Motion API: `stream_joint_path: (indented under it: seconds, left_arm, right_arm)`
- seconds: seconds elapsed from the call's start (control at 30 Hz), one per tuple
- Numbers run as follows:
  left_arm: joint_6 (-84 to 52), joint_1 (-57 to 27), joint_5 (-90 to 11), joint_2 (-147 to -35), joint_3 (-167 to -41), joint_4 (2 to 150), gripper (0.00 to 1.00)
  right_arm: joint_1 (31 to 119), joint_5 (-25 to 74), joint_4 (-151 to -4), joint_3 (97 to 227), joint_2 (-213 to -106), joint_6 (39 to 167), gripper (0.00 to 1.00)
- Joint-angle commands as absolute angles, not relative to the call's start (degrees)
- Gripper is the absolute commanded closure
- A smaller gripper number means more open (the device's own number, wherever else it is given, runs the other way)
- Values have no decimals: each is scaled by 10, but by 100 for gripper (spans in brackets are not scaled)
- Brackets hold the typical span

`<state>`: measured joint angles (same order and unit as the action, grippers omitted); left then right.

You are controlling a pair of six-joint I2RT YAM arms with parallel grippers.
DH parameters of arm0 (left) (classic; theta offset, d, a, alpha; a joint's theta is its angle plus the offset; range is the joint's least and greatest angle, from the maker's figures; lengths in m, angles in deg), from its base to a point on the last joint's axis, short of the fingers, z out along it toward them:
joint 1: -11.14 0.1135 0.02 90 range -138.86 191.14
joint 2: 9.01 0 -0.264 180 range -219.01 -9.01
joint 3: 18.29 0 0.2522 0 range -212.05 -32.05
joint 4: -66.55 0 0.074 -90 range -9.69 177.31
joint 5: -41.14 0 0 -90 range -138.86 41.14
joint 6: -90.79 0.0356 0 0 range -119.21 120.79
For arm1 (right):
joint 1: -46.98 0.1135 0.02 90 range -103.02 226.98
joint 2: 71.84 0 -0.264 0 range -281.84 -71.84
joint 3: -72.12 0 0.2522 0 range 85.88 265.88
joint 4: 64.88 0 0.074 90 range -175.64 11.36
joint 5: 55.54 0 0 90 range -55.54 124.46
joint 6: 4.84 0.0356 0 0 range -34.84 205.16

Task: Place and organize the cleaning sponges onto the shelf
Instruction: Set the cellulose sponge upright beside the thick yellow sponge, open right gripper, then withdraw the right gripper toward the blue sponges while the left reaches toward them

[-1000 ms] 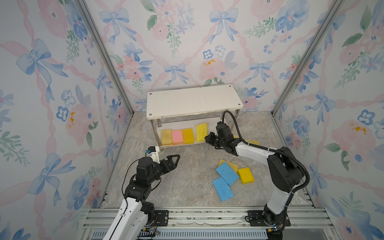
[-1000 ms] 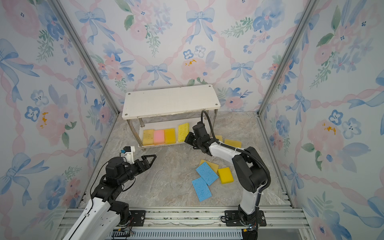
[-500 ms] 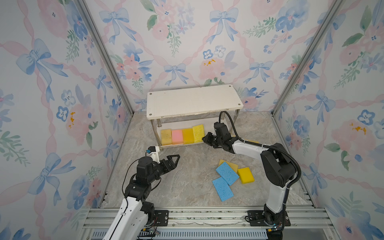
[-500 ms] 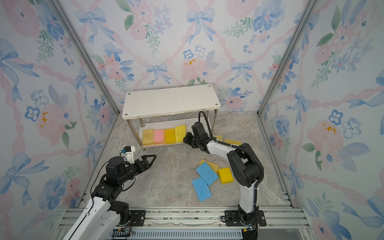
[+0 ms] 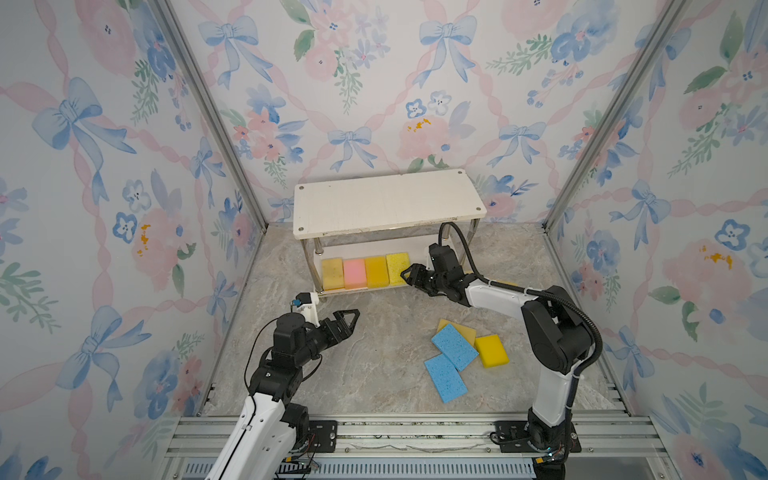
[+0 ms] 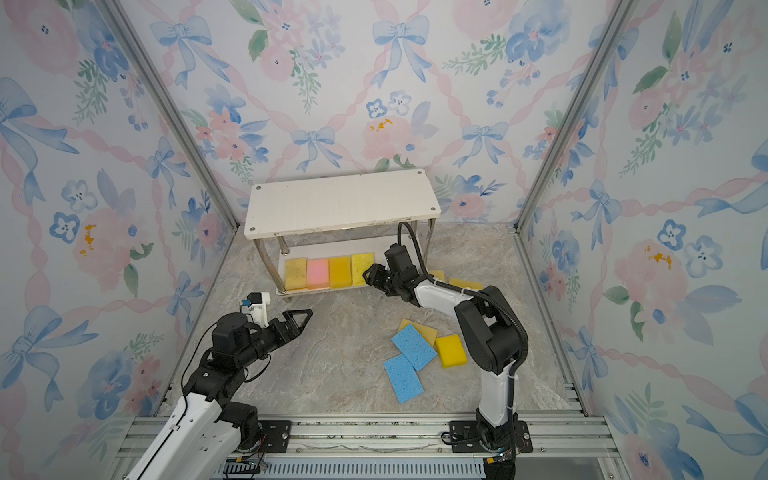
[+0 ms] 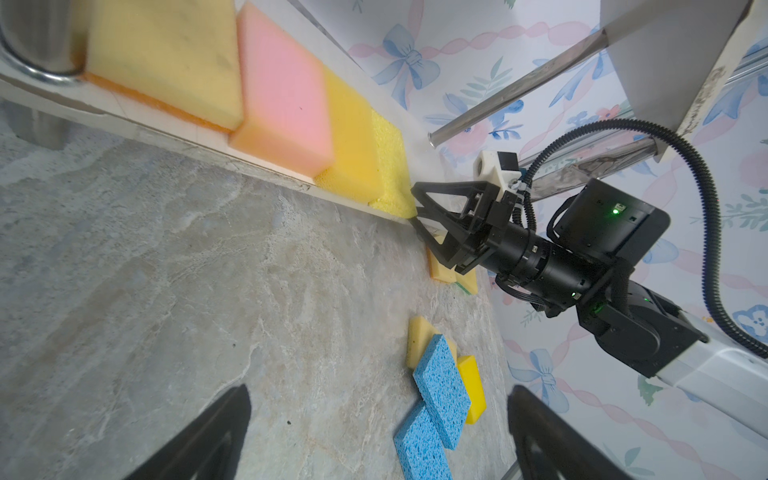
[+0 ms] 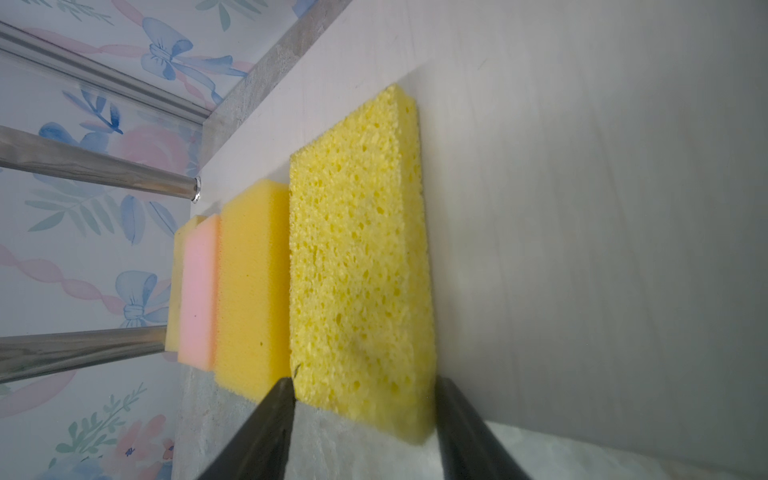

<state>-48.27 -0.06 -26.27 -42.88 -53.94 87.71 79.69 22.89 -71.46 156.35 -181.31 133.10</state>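
Marble-patterned flooring [image 5: 374, 386] between floral-papered walls carries a white two-tier shelf with chrome legs [image 5: 386, 203] at 12 o'clock in both top views. On its lower board a porous pale yellow sponge [image 8: 361, 270] lies flat as the fourth in a row, at the 3 o'clock end. It sits tight against a deep yellow foam sponge [image 8: 251, 291], then a pink sponge [image 8: 199, 291] and a pale yellow sponge with an orange base [image 7: 166, 54].

A second ago the right gripper [image 5: 409, 274] was shut, pushing the porous sponge towards the row. Now the sponge is in line and the jaws have parted, standing either side of its near end. The placement looks finished, so the arm should be free to back out and fetch another.

At 4 o'clock on the floor a light blue sponge [image 5: 455, 347] overlaps a second blue sponge [image 5: 444, 376], with a bright yellow sponge [image 5: 491, 350] beside them. The left gripper [image 5: 348, 316] hovers at 9 o'clock, jaws wide apart and empty.

Only the right wrist view shows the fingers flanking the sponge at the board's front edge. Only the left wrist view clearly shows a yellow sponge with a green edge [image 7: 442, 270] on the floor under the right gripper, which the arm largely hides from above.
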Motion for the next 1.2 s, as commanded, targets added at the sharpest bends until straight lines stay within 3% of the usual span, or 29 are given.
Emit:
stream_joint_path:
  seconds: [0.0,0.23,0.53,0.87,0.97,1.17]
  left_arm:
    - [-480,4,-252,-430,-553,877,2]
    - [-485,5,-246,-430,-559,876,2]
    - [-513,6,-211,-450,-559,849,2]
    - [-538,3,-172,-470,-556,827,2]
    - [-549,-24,-172,-494,-544,801,2]
    - [-600,-182,-268,-579,-525,683,2]
  right_arm:
    - [793,246,-732,1544,-1779,1319,39]
    - [802,272,-775,1533,-1736,1292,30]
    - [840,299,-837,1497,-1661,1261,26]
    - [831,290,-1062,1424,-1464,1158,21]
    - [801,265,-1151,1407,-1405,1124,20]
    - [756,225,-1269,1371,-1321,1084,17]
